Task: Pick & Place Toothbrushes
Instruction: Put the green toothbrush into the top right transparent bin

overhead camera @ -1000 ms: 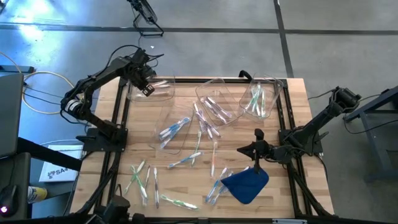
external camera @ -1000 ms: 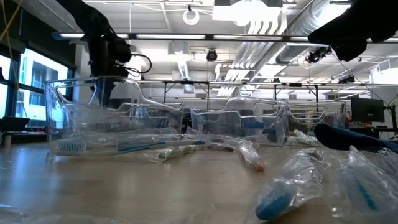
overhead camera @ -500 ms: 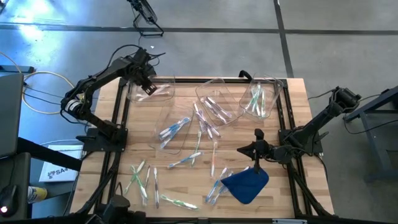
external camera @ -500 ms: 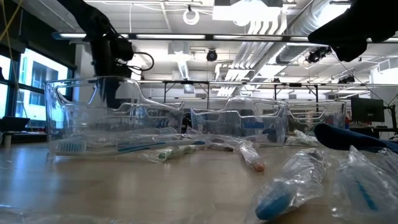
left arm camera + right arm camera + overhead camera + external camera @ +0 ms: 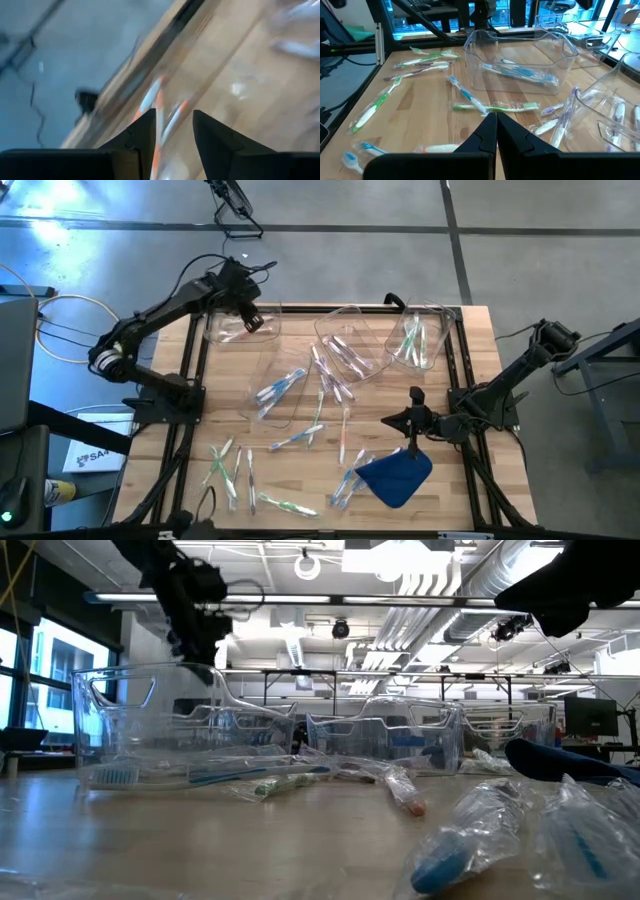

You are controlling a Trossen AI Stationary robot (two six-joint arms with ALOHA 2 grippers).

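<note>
- A wooden table [image 5: 300,470] seen from above holds many toothbrushes [image 5: 297,438], most sealed in clear wrappers, scattered across its middle and near side.
- Four clear plastic bins sit along the far side; the far-left bin [image 5: 243,326] holds some pale brushes with orange marks, and the others hold a few each.
- The left gripper [image 5: 252,321] hovers over that far-left bin, fingers parted and holding nothing.
- The right gripper [image 5: 413,442] is held raised beside a blue cloth [image 5: 396,477], fingers pressed together, nothing between them.
- Each brush looks light, thin and stiff; the crinkly wrapper is likely slippery and may slide between the fingers.
- The best grasp is probably across the middle of the handle, pinching its narrow width, away from the bristle end and from loose wrapper edges.
</note>
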